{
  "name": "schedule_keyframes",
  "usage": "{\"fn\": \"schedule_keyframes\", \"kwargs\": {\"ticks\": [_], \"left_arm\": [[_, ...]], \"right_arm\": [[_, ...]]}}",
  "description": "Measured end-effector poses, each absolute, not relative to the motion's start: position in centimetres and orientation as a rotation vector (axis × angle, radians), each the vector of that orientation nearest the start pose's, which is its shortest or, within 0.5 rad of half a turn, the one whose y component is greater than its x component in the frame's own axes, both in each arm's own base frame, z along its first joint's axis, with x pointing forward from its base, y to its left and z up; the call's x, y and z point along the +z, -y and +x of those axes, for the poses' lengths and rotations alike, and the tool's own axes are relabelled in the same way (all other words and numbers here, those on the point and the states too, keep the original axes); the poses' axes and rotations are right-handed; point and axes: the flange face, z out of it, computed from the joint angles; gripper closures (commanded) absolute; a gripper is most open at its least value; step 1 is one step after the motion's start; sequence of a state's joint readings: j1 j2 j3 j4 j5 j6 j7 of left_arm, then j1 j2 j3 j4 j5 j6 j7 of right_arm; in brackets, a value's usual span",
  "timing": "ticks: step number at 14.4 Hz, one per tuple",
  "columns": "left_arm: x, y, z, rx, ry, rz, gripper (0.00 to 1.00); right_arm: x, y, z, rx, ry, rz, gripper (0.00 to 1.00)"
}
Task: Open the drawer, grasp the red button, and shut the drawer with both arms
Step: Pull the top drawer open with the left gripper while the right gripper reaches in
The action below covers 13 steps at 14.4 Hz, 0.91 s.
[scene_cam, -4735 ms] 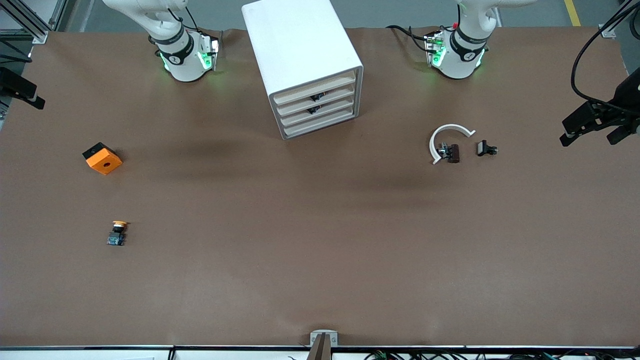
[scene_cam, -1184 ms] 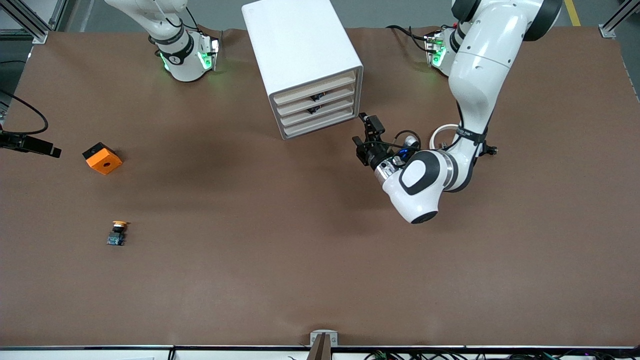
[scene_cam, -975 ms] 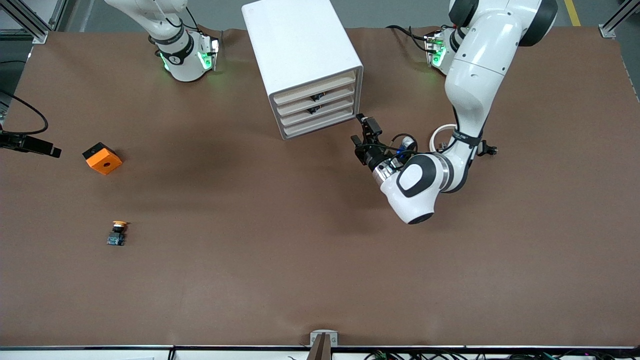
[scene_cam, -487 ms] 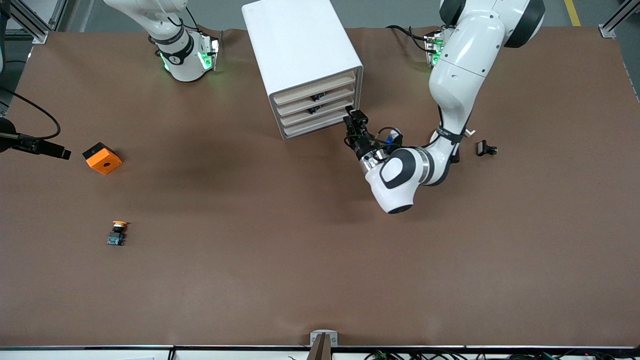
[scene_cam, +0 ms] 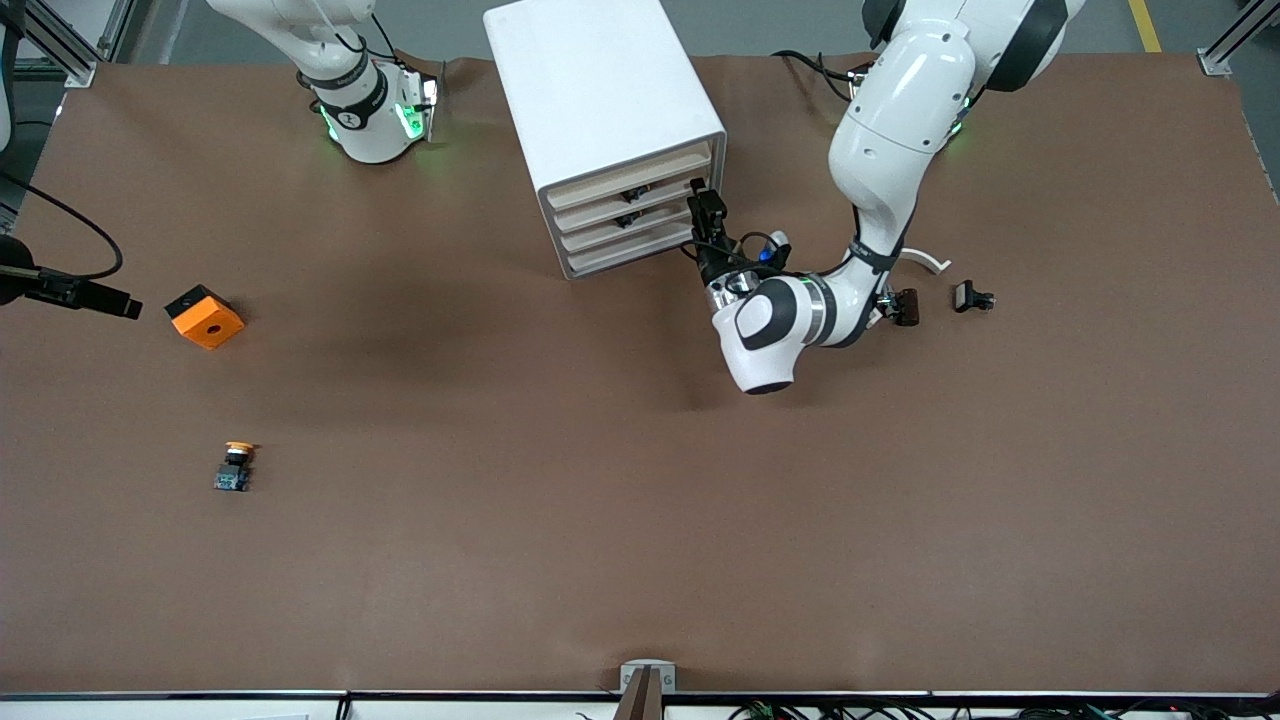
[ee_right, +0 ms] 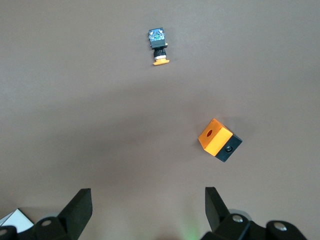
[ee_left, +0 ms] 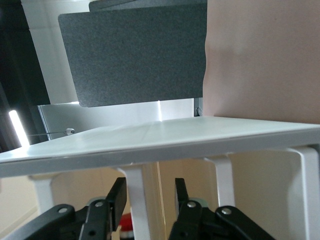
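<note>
At front of tall white box cabinet (scene_cam: 610,130), toward left arm's end: left gripper (scene_cam: 708,212) level with second pale beige drawer front (scene_cam: 625,199) from top, fingers (ee_left: 116,199) either side of white upright strip, gaps visible, contact unclear. Red cap of button (ee_left: 126,223) glimpsed low between fingers. Right gripper (ee_right: 147,210) spread wide, holding nothing, waiting high over orange cube (ee_right: 219,139) and orange-capped button (ee_right: 158,45).

A robotics lab is showing here: two white Franka arms (scene_cam: 880,150) are standing bolted to a brown-covered table (scene_cam: 640,520), aluminium framing (scene_cam: 60,40) is edging it, cables (scene_cam: 900,712) are trailing along its rim, and green status lights (scene_cam: 405,120) are glowing.
</note>
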<state>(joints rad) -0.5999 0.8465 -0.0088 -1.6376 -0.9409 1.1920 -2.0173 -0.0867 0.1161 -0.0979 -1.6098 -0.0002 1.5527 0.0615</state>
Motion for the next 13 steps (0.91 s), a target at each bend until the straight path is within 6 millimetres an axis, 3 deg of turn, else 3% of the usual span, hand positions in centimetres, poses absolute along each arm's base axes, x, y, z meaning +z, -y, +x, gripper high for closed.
{"fn": "schedule_keyframes", "kwargs": {"ticks": [4,5,11,13], "left_arm": [[14.8,41.7,38.0,1.401,1.347,-1.180,0.97],[15.0,41.8,37.9,1.405,1.340,-1.178,1.00],[15.0,41.6,38.0,1.406,1.345,-1.161,1.00],[14.9,41.4,38.2,1.410,1.351,-1.158,1.00]], "right_arm": [[53.9,10.4,56.9,0.274,-0.384,-3.107,0.00],[53.9,10.4,56.9,0.275,-0.384,-3.107,0.00],[53.9,10.1,56.9,0.280,-0.379,-3.107,0.00],[53.9,8.9,57.1,0.285,-0.354,-3.111,0.00]]}}
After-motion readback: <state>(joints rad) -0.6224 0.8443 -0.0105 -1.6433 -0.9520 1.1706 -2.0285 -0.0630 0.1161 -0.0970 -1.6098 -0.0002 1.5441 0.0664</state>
